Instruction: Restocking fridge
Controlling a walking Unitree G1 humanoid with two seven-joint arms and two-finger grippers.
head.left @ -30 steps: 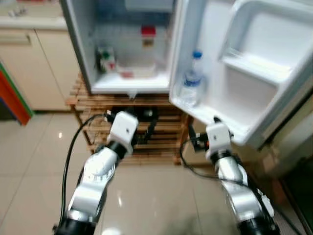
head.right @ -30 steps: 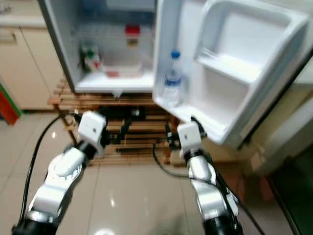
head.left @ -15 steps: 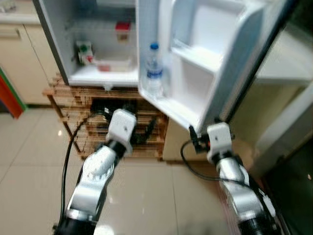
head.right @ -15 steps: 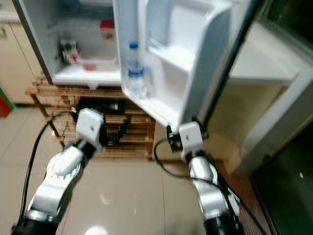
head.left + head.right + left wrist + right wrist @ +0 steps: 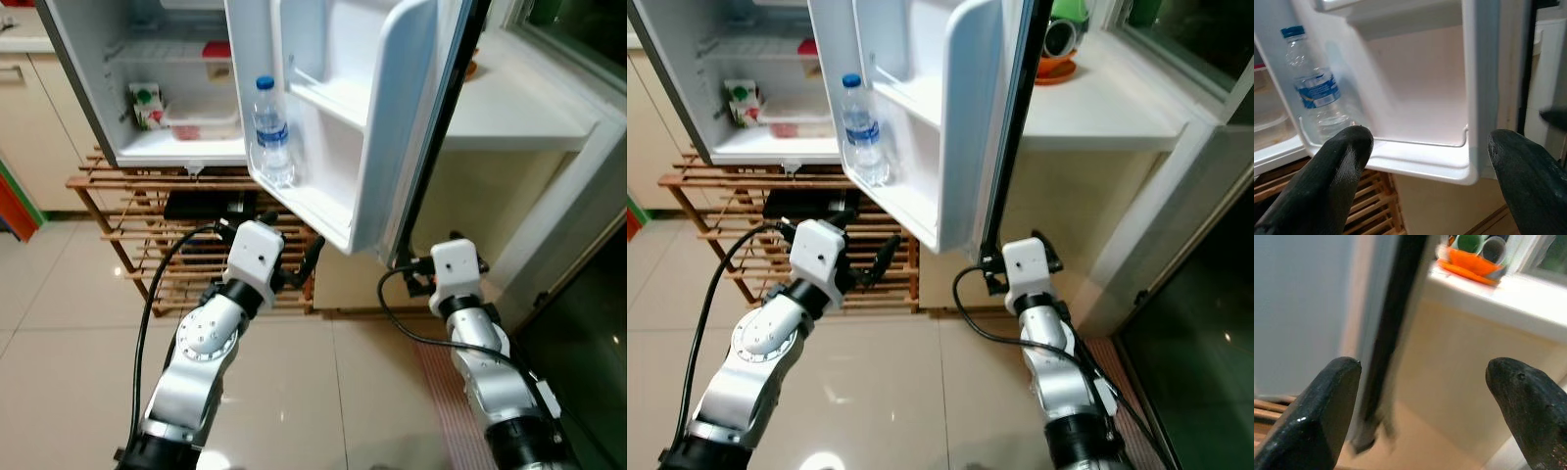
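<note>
The small white fridge [image 5: 98, 127] stands open on a wooden rack. Inside it are a green-and-red carton [image 5: 145, 104], a clear tray [image 5: 201, 121] and a red-topped item [image 5: 217, 49]. Its open door [image 5: 392, 117] swings toward me, with a water bottle [image 5: 270, 132] upright in the lower door shelf. My left gripper [image 5: 1435, 161] is open and empty just below and in front of that shelf [image 5: 1415, 161]; the bottle [image 5: 1315, 90] stands beyond one fingertip [image 5: 1342, 171]. My right gripper [image 5: 1422, 396] is open and empty beside the door's dark outer edge [image 5: 1393, 333].
The slatted wooden rack [image 5: 127, 211] under the fridge holds a black device [image 5: 201, 204]. A white counter [image 5: 1097, 108] to the right carries an orange bowl [image 5: 1058, 61] with cups. Beige cabinets [image 5: 29, 108] stand at left, dark glass [image 5: 1205, 323] at far right, and tiled floor below.
The whole picture has swung: the fridge slid to the upper left and the white counter came into view at right. Both grippers stay open and low in front of me.
</note>
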